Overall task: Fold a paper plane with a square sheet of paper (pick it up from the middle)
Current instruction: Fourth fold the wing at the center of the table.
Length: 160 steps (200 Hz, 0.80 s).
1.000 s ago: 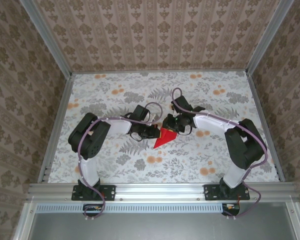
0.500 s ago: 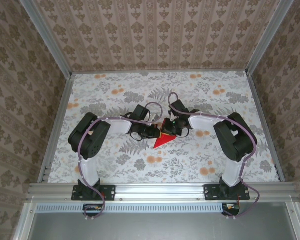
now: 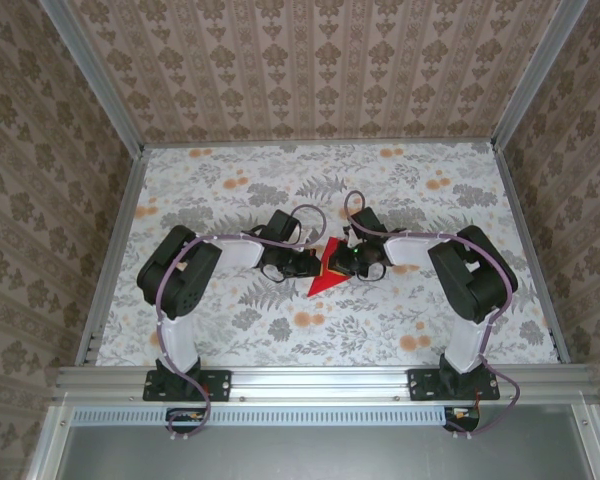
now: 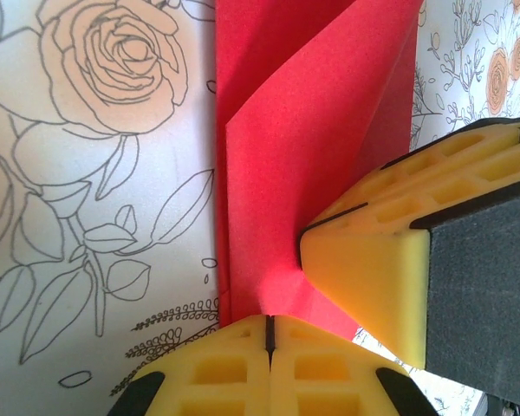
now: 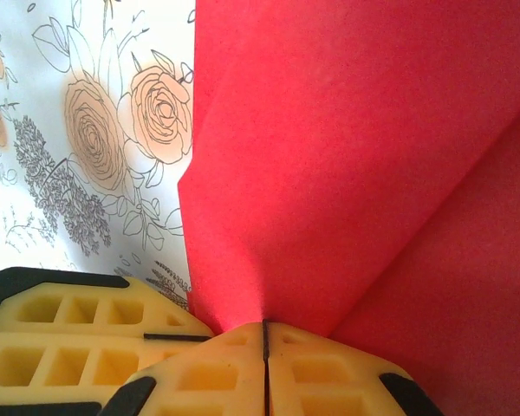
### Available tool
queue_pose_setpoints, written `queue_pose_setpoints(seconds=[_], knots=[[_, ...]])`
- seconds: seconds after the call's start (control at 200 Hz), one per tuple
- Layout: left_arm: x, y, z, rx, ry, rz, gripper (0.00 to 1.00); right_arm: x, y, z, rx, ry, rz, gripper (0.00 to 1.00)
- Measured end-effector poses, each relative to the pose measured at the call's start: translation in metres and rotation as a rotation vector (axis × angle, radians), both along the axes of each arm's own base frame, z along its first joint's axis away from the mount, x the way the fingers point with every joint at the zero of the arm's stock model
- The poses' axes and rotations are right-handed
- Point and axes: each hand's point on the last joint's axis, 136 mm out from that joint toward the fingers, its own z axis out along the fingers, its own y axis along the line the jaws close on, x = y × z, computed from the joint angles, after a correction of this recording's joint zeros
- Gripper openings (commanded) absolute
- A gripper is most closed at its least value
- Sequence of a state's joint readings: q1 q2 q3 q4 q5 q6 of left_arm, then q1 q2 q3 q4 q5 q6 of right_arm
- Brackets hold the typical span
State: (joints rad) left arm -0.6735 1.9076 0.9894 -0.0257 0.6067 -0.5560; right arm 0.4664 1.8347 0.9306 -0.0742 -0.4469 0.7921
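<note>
My left gripper [image 4: 269,336] is clenched, its fingertips pressed together on a fold of the red paper [image 3: 323,276]. My right gripper [image 5: 264,336] is clenched on the same paper from the other side. The creased, pointed paper sits mid-table [image 3: 430,330] between both grippers, its tip aimed near and left.

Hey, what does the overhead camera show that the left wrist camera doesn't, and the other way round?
Overhead: the whole left arm and right arm, the left gripper and right gripper meeting at the red paper, its point toward the near edge. Left wrist: stacked fold layers, left jaws closed on the paper's edge. Shared: the red paper and floral table.
</note>
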Motion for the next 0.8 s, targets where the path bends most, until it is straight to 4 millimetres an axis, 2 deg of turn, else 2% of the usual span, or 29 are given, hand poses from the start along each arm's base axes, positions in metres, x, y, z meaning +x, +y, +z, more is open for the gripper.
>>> queue_pose_setpoints(seconds=[0.27, 0.54, 0.625, 0.8], knots=[[0.002, 0.0, 0.005, -0.005, -0.013, 0.003, 0.02, 0.0, 0.0, -0.001, 0.019, -0.004, -0.001, 0.08], [0.01, -0.007, 0.046, -0.093, -0.086, 0.039, 0.07, 0.0, 0.0, -0.001, 0.02, -0.006, -0.001, 0.08], [0.009, -0.008, 0.046, -0.101, -0.083, 0.043, 0.06, 0.0, 0.0, -0.001, 0.02, -0.006, -0.001, 0.08], [-0.004, -0.007, 0.034, -0.081, -0.041, 0.038, 0.05, 0.0, 0.0, 0.0, 0.023, 0.0, -0.009, 0.08]])
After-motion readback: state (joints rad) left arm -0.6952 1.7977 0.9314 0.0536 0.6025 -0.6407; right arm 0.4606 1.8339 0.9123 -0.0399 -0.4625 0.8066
